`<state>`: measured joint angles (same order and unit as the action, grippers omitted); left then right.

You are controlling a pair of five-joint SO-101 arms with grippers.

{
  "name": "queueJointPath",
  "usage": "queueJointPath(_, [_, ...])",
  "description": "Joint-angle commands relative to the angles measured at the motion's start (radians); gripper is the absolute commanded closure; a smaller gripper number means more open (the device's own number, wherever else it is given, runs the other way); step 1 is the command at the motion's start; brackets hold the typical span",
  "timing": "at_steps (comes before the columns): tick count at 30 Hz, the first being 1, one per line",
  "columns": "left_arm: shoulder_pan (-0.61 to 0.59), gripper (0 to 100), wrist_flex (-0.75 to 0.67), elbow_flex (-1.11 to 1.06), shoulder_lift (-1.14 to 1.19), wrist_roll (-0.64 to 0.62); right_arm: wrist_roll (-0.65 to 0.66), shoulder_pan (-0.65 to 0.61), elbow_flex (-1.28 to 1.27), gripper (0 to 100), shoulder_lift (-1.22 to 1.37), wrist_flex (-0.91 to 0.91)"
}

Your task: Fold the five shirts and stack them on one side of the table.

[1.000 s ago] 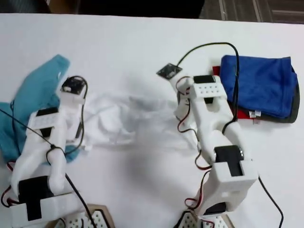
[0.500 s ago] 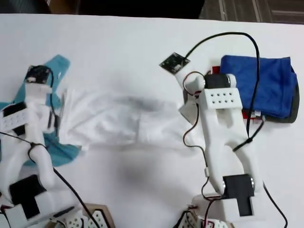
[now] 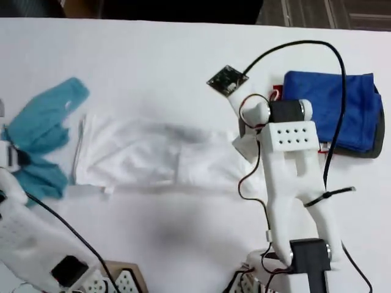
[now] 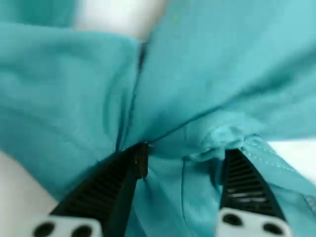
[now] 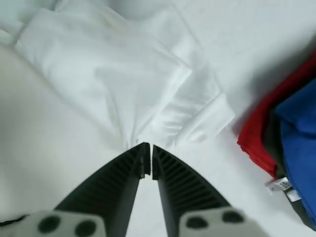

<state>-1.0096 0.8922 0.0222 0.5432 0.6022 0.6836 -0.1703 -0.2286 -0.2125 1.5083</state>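
Note:
A white shirt (image 3: 153,155) lies stretched flat across the middle of the table. My right gripper (image 3: 243,139) is at its right end. In the right wrist view this gripper (image 5: 147,154) is shut on the white shirt's (image 5: 113,74) edge, and creases run toward the tips. A teal shirt (image 3: 43,125) lies crumpled at the left. My left gripper (image 3: 10,160) is over it at the table's left edge. Seen from the left wrist, the gripper (image 4: 185,165) stands open with teal shirt cloth (image 4: 197,74) bunched between and under its fingers (image 4: 123,173).
A folded blue shirt (image 3: 333,110) tops a stack at the right with a red shirt (image 5: 256,143) and a dark one under it. A small black board (image 3: 226,80) on a cable sits behind the right arm. Bare table (image 3: 183,55) lies at the back.
The left arm has swung left, off the white shirt and onto the teal one. The white shirt went from bunched to stretched out. The right arm shifted a little to the right.

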Motion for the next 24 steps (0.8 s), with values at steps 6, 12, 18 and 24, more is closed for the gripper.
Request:
queueJointPath(6, [-0.094,76,0.436,0.716,0.176,-0.132,0.011,0.016,-0.077,97.8,-0.056,-0.027])
queueJointPath(12, [0.043,76,0.766,1.017,0.198,-0.149,0.011,0.016,-0.097,97.8,-0.056,-0.028])
queueJointPath(18, [0.226,76,0.895,1.093,0.189,-0.176,0.011,0.012,-0.097,97.8,-0.054,-0.053])
queueJointPath(24, [0.374,76,0.893,0.840,0.199,-0.193,0.011,0.012,-0.097,97.8,-0.047,-0.071])
